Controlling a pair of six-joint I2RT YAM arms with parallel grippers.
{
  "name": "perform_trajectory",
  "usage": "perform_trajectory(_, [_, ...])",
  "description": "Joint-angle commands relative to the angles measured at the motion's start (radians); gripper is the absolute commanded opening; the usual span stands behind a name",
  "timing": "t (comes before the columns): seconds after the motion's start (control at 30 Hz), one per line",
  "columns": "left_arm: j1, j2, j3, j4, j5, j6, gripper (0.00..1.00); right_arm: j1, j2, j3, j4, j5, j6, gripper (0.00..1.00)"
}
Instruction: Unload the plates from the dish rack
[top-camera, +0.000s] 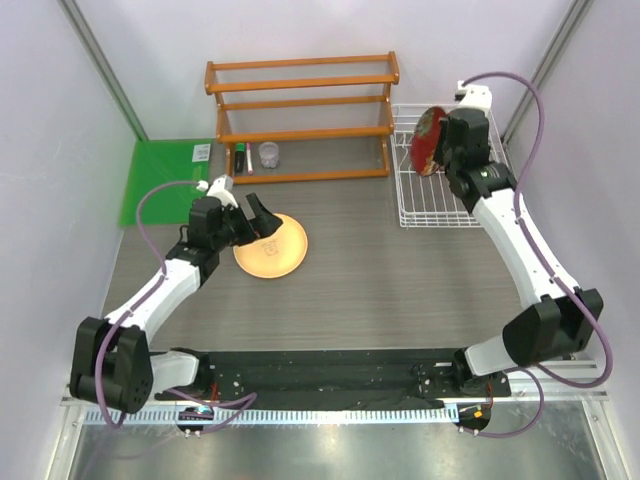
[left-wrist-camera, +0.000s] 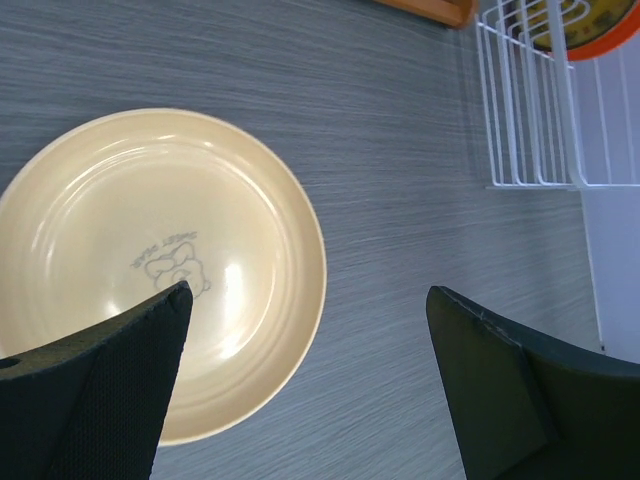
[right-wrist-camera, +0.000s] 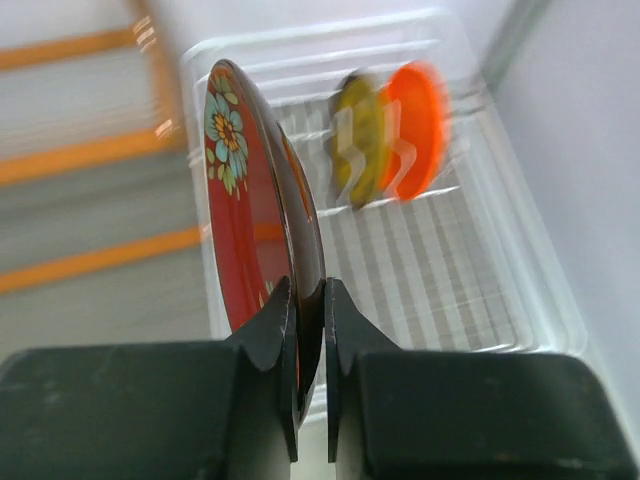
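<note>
The pale tan-yellow plate (top-camera: 272, 247) lies flat on the table; it fills the left of the left wrist view (left-wrist-camera: 150, 260). My left gripper (top-camera: 258, 217) is open above its far edge, holding nothing (left-wrist-camera: 310, 300). My right gripper (top-camera: 438, 152) is shut on the rim of the dark red flowered plate (top-camera: 426, 141), held upright above the white wire dish rack (top-camera: 420, 215). In the right wrist view (right-wrist-camera: 308, 295) the red plate (right-wrist-camera: 245, 210) stands edge-on. The dark-rimmed yellow plate (right-wrist-camera: 360, 140) and the small orange plate (right-wrist-camera: 415, 115) stand in the rack (right-wrist-camera: 480, 280) behind it.
An orange-brown wooden tiered shelf (top-camera: 300, 120) stands at the back, with a small clear cup (top-camera: 269, 155) and a marker (top-camera: 241, 157) on its bottom level. A green mat (top-camera: 165, 180) lies at the back left. Walls close both sides.
</note>
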Motion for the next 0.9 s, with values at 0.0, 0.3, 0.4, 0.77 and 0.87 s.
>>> perform_trajectory(0.0, [0.0,0.043,0.042,0.155,0.14,-0.035,0.99,0.018,-0.072,-0.17,0.039,-0.415,0.199,0.01])
perform_trajectory(0.3, [-0.005,0.166,-0.016,0.426,0.29,-0.164,0.99,0.044,-0.115,-0.53,0.39,-0.792,0.487,0.01])
perform_trajectory(0.4, [-0.011,0.198,-0.036,0.479,0.298,-0.181,0.99,0.07,-0.099,-0.566,0.487,-0.845,0.544,0.01])
perform_trajectory(0.77, [-0.048,0.293,-0.065,0.662,0.313,-0.255,1.0,0.153,-0.024,-0.617,0.659,-0.912,0.668,0.01])
perform_trajectory(0.87, [-0.068,0.328,-0.047,0.686,0.316,-0.268,0.95,0.169,-0.004,-0.622,0.705,-0.932,0.696,0.01])
